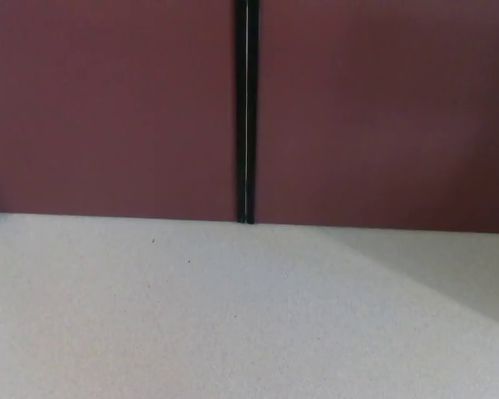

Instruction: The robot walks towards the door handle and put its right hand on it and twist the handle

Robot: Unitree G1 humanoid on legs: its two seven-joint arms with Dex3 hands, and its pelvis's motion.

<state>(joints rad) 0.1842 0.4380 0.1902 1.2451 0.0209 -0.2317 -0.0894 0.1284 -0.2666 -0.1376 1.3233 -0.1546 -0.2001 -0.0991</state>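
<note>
The head view looks down at a pale, speckled floor [233, 316] and the bottom part of two dark red door panels [108, 108]. A thin black gap [246, 108] runs straight up between the panels, near the middle of the picture. A soft shadow lies across the floor on the right side.

The door handle is not in the picture at all — it must be higher up, above what the camera can see. So I cannot say which panel it sits on.

No part of the robot shows either. The right hand and the left hand are both out of sight, so I cannot tell if their fingers are spread apart, curled up, or holding anything.

I think the robot is at the walking step, close to the door but not reaching yet. To do this step well, it should stop a little way back from the door, so there is room to lift the right arm. It should tip its head up to find the handle first — reaching blind could mean bumping the door. Then it can bring the right hand up slowly, lay it on the handle, close the fingers snugly, and only then turn.
</note>
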